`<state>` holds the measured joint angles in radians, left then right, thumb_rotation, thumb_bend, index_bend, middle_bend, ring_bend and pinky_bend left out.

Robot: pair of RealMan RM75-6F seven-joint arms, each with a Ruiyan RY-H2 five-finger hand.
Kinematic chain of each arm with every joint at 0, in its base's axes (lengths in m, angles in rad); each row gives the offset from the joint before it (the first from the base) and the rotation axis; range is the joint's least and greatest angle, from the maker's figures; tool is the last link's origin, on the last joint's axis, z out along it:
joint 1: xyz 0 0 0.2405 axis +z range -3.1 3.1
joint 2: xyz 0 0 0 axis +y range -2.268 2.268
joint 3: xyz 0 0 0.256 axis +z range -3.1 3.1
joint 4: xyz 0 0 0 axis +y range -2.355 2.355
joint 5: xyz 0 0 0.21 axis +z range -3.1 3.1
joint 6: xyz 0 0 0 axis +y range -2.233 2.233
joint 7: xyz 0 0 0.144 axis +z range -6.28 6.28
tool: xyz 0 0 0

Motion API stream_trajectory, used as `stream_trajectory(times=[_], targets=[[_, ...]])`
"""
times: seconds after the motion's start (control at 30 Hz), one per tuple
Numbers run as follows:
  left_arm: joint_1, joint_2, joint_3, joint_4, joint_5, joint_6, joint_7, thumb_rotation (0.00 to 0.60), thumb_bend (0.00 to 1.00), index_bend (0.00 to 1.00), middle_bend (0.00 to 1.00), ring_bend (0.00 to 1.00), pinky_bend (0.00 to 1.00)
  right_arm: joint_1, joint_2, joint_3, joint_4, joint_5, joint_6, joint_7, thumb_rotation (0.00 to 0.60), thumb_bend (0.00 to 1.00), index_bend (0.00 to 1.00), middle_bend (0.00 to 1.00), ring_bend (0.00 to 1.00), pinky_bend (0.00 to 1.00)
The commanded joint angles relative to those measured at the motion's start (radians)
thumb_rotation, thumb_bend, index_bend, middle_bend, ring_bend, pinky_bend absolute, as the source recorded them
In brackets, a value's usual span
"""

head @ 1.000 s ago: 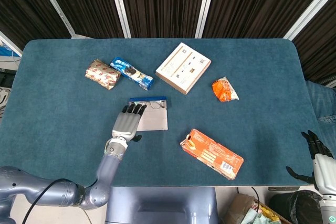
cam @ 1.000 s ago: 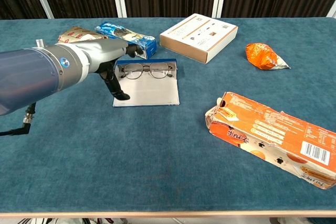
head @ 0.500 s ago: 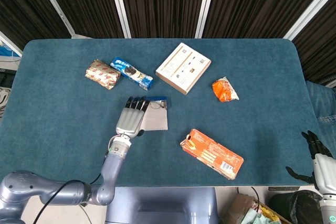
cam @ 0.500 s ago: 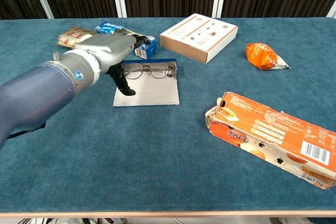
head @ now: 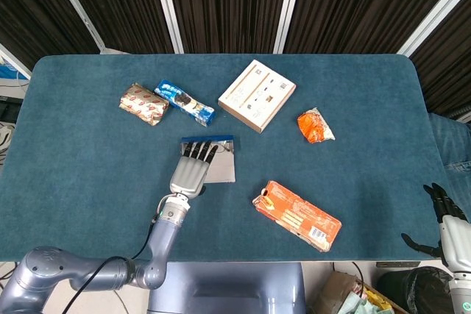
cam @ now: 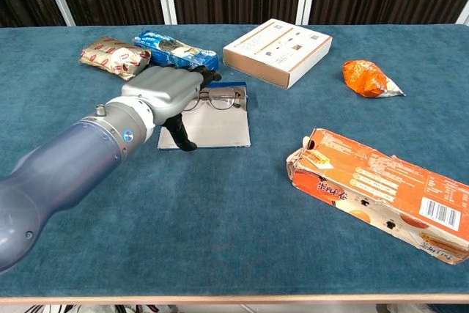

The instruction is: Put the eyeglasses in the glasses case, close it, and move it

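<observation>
Chest view: left hand [cam: 167, 91] stretched flat, palm down, over the left part of an open glasses case [cam: 220, 124], fingers [cam: 206, 75] extended toward the far edge, thumb [cam: 182, 136] hanging down over the case's near left corner. Nothing grasped; fingers apart, reaching onto the left lens of the eyeglasses [cam: 222, 97], though real contact cannot be told. Eyeglasses lying folded across the far half of the case, right lens and bridge in plain sight, left lens hidden under the fingers. Case lying open and flat on the blue table [cam: 234, 218], grey inner surface showing, blue lid edge along the far side.

Head view: same left hand [head: 193, 170] seen from above, covering the left half of the case [head: 221, 169], fingertips near the blue far edge, thin frame of the eyeglasses [head: 224, 149] just visible to the right of the fingers. Right hand [head: 445, 218] well apart at the lower right, off the table's edge, holding nothing, fingers spread.

Farther out, beyond the case: blue biscuit packet [cam: 176, 48] and, just left of it, a brown-and-red snack packet [cam: 113, 57]. White flat box [cam: 277, 50] at the far centre. Orange crumpled snack bag [cam: 368, 78] to the far right. Long orange carton [cam: 381, 190] lying near the front right, one end torn open.
</observation>
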<state>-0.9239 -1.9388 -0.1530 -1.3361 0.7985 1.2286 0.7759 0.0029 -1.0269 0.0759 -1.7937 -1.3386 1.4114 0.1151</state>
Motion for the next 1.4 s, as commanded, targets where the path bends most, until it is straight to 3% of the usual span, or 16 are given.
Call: stream_trajectory(times=[0.03, 0.57, 1.4], targets=[[0.008, -0.014, 0.005, 0.022, 0.012, -0.006, 0.004, 0.6, 0.15, 0.0, 0.0, 0.0, 0.0, 0.0, 0.0, 0.0, 0.0, -0.001, 0.0, 0.001, 0.6, 0.26, 0.09, 0.04, 0.13, 0.16], [0.033, -0.076, 0.001, 0.136, 0.089, -0.022, 0.017, 0.6, 0.15, 0.0, 0.0, 0.0, 0.0, 0.0, 0.001, 0.0, 0.0, -0.002, 0.0, 0.007, 0.6, 0.26, 0.09, 0.04, 0.13, 0.16], [0.063, -0.119, -0.039, 0.21, 0.145, -0.063, 0.027, 0.6, 0.15, 0.0, 0.0, 0.0, 0.0, 0.0, 0.002, 0.0, 0.001, -0.003, -0.001, 0.012, 0.6, 0.26, 0.09, 0.04, 0.13, 0.16]])
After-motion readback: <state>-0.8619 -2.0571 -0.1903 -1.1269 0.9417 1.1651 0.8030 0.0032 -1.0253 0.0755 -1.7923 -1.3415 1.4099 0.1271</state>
